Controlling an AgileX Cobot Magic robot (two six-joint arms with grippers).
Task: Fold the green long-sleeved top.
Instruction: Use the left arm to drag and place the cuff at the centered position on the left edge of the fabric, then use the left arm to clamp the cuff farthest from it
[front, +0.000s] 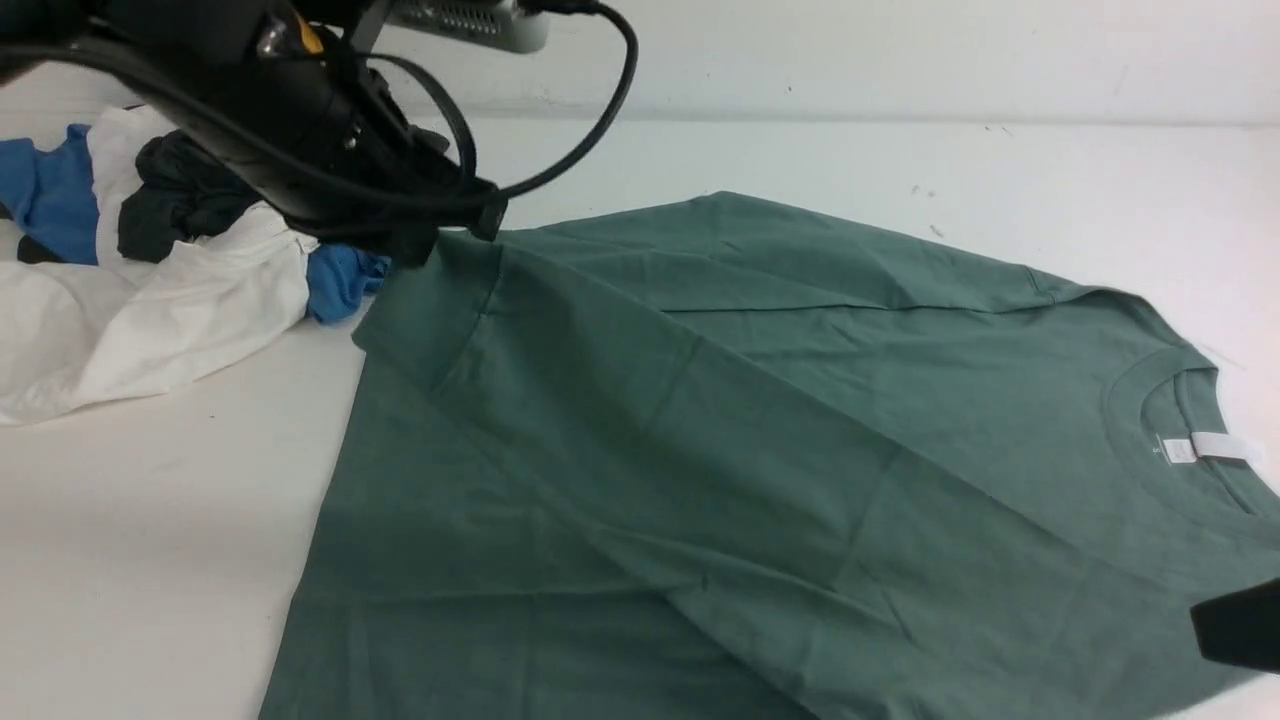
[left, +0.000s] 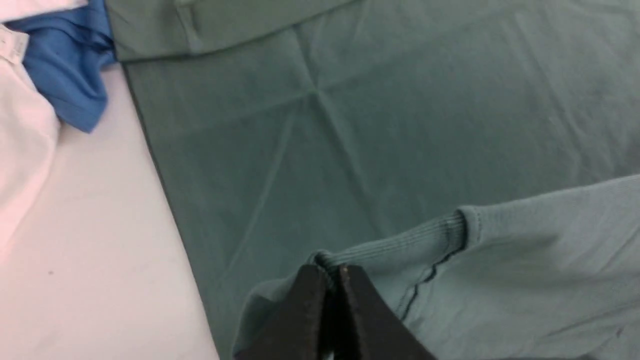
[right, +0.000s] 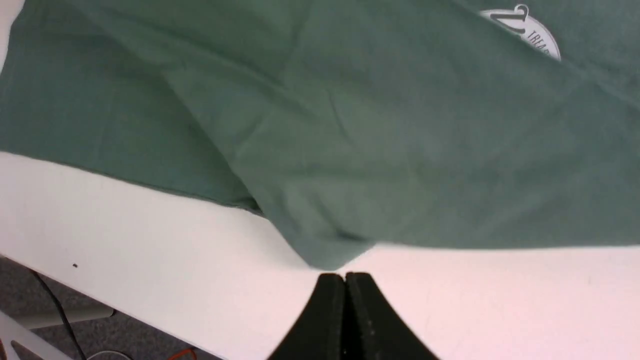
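The green long-sleeved top (front: 760, 420) lies spread over the white table, its ribbed neck and white tag (front: 1195, 447) at the right. At the top's far left corner my left gripper (front: 452, 230) is shut on the ribbed sleeve cuff (left: 400, 245), pinched between the jaws of the left gripper (left: 328, 272), and the sleeve lies over the body. My right gripper (right: 345, 276) is shut with nothing in it, just off a low edge of the top (right: 325, 250) over bare table; it shows as a dark tip (front: 1240, 625) at the front right. Part of the round white logo (right: 530, 30) shows.
A heap of white, blue and black garments (front: 150, 270) sits at the back left, touching the green top's corner; its blue piece (left: 65, 70) lies beside the top. The table's front edge (right: 125, 305) runs close to my right gripper, with floor and cables below.
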